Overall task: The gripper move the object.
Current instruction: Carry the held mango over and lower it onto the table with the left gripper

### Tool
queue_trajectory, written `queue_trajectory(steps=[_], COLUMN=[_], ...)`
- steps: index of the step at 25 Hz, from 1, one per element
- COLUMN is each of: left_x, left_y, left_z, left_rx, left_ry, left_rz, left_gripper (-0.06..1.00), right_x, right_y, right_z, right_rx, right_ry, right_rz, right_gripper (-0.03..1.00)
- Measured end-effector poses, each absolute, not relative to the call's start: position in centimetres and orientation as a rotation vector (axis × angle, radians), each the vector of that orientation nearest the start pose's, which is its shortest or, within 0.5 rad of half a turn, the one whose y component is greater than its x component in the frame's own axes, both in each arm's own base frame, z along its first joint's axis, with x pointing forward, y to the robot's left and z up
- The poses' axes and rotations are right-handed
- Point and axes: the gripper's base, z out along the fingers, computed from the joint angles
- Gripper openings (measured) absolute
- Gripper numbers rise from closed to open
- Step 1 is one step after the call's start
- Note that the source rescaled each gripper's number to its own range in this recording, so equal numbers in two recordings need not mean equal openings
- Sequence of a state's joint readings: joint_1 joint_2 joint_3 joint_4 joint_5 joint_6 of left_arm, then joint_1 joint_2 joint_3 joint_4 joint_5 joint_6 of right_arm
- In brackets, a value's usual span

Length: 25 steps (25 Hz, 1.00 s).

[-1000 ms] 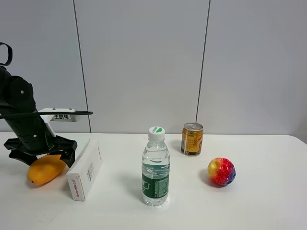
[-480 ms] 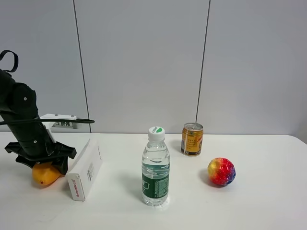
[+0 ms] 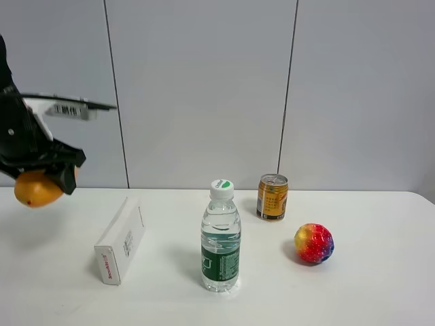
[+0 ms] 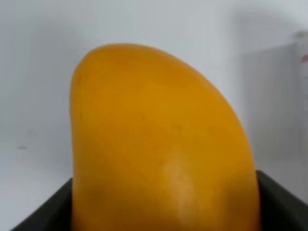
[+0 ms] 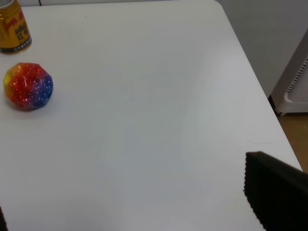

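Mango (image 3: 32, 192) in the air at the far left edge of the high view, clamped in the left gripper (image 3: 45, 178), and hanging well above the white table (image 3: 380, 285)! Below and to its right, a white box (image 3: 121, 239) lies on the tabletop. At centre frame stands a water bottle (image 3: 220, 238), upright, cap on. Right of it and further back sits a golden can (image 3: 272, 197), with a red-yellow-blue ball (image 3: 313, 243) near it, closer to the lower right.

Over to the left wrist camera: the mango (image 4: 159, 139) fills nearly the whole picture, smooth and orange, with black fingers (image 4: 284, 204) pressed in on either side of it. A firm pinch.

Right wrist camera now: the right gripper (image 5: 127, 202) has its jaws wide apart and nothing between them, with one dark finger (image 5: 276, 192) showing over bare table (image 5: 144, 120). The ball (image 5: 28, 85) and the can (image 5: 13, 32) sit close together, well away from that finger.
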<state>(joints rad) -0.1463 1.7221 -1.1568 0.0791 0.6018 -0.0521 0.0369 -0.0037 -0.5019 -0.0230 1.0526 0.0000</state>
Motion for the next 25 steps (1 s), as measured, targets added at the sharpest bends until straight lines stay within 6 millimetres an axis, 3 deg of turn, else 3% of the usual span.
queue_trajectory(steps=[3,7,12,14,17,25], left_x=[34.2,33.4,34.2,35.0,36.3,39.4], left_y=[-5.9,-8.1,-12.5,-14.6,-16.9,-19.9], left_z=[27.4,32.6,34.4,34.2,32.1,24.2], left_rx=[0.256,0.319,0.45,0.506,0.564,0.647], left_ry=[2.576,2.565,2.537,2.519,2.541,2.614], left_rz=[-0.043,-0.136,-0.224,-0.248,-0.259,-0.262], left_gripper=[0.01,0.01,0.01,0.01,0.01,0.01], right_x=[-0.5,-0.5,-0.5,-0.5,-0.5,-0.5], right_y=[-0.2,-0.2,-0.2,-0.2,-0.2,-0.2], right_z=[27.8,27.8,27.8,27.8,27.8,27.8], right_rx=[-0.036,-0.036,-0.036,-0.036,-0.036,-0.036], right_ry=[2.03,2.03,2.03,2.03,2.03,2.03], right_rz=[-0.004,-0.004,-0.004,-0.004,-0.004,-0.004], right_gripper=[1.0,1.0,1.0,1.0,1.0,1.0])
